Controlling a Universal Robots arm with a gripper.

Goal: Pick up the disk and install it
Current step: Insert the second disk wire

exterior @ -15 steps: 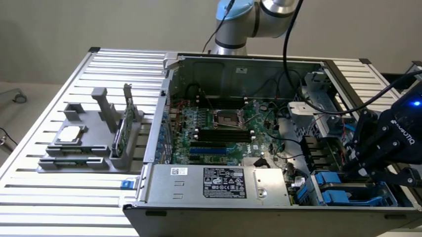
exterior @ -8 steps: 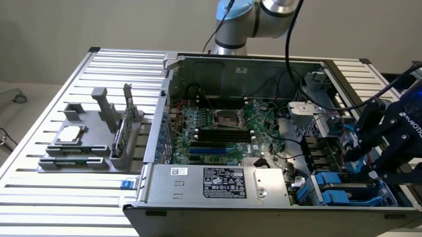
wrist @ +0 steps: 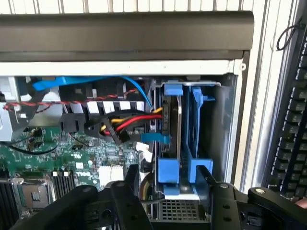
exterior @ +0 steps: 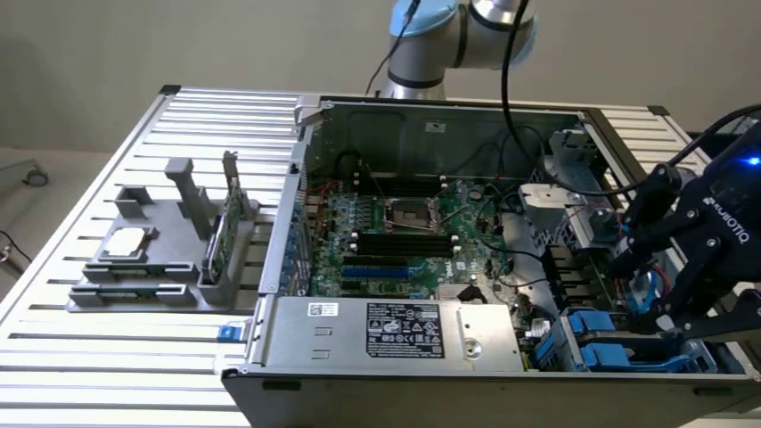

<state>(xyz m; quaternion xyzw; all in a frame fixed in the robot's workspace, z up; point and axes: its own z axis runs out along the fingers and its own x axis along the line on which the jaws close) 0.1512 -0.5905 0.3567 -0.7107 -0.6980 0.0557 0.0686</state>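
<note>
The disk [wrist: 171, 125] stands on edge inside the drive bay at the corner of the open computer case [exterior: 298, 223], with its blue rails [wrist: 169, 173] at both ends. A second blue carrier [wrist: 197, 129] sits right beside it. In the exterior view the blue rails [exterior: 591, 328] show low in the case on the right. My gripper [wrist: 167, 191] hangs just above the bay, open. Its black fingers [wrist: 128, 184] stand on either side of the disk's end with gaps between them and the disk. The gripper [exterior: 662, 314] is at the exterior view's right.
Red, yellow and blue cables [wrist: 125, 123] run beside the bay. The motherboard [exterior: 398, 236] and power supply [exterior: 398, 330] fill the case. A grey fixture [exterior: 155, 267] on the exterior view's left holds a silver chip [exterior: 126, 241] and a green card [exterior: 220, 236]. A keyboard [wrist: 292, 139] lies outside the case.
</note>
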